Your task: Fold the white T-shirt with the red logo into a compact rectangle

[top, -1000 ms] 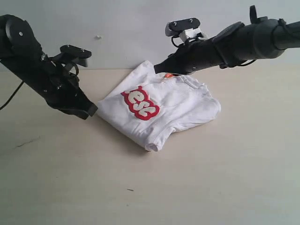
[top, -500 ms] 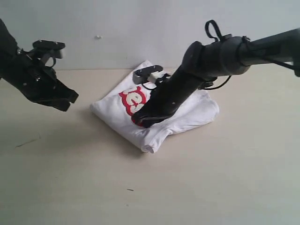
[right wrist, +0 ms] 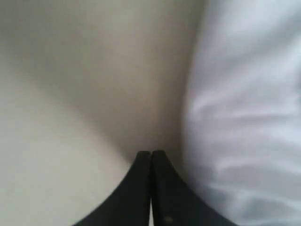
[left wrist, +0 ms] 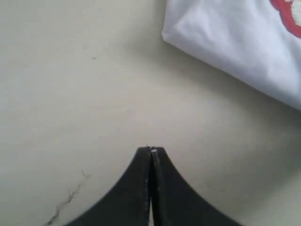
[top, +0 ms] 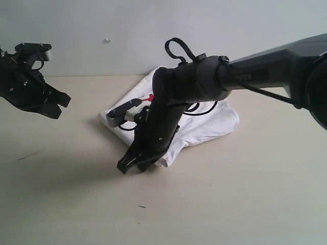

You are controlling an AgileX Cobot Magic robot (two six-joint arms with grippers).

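Exterior view: your right gripper (top: pixel 131 167) reaches across the white T-shirt (top: pixel 214 120). Its tips are down at the table (top: pixel 230 199), just past the folded edge. The arm hides most of the red logo (top: pixel 149 97). Your left gripper (top: pixel 56 106) hangs well apart from the white T-shirt.

Left wrist view: the left gripper (left wrist: pixel 150 150) has its jaws pressed together, nothing between them. A corner of the white T-shirt (left wrist: pixel 235 42) with a bit of red logo (left wrist: pixel 289 12) lies ahead of the tips, off to one side.

Right wrist view: the right gripper (right wrist: pixel 151 153) is closed and empty, with the white T-shirt (right wrist: pixel 244 117) just beside the tips.
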